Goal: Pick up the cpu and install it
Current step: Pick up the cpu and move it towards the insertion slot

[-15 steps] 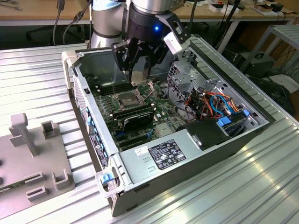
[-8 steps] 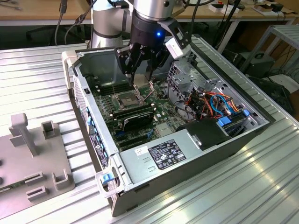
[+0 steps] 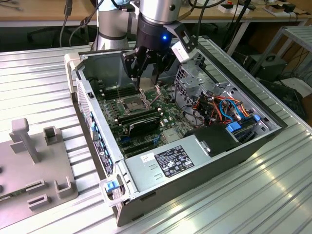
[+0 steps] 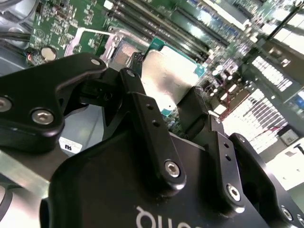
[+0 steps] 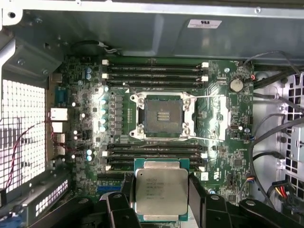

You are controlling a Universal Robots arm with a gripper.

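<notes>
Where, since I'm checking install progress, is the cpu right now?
The cpu is clamped in the pincer above the motherboard; in the first wrist view it hangs over the RAM slots next to the open, empty socket, not yet seated.

readable text: none can be made out with certainty.
power supply label (image 3: 171, 163): white and black sticker on top of the grey box, in the exterior view; rows of fine print and small signs, too small to read.
cpu (image 5: 161, 191): faint engraved lines on its metal top, in the first wrist view; letters not legible.
case wall sticker (image 5: 204, 23): white, with one small dark sign; not legible.
gripper (image 4: 168, 90): white letters on its black body, cut by the picture's edge.
small sticker (image 4: 67, 145): white tag on grey metal; a few blurred dark characters.
</notes>
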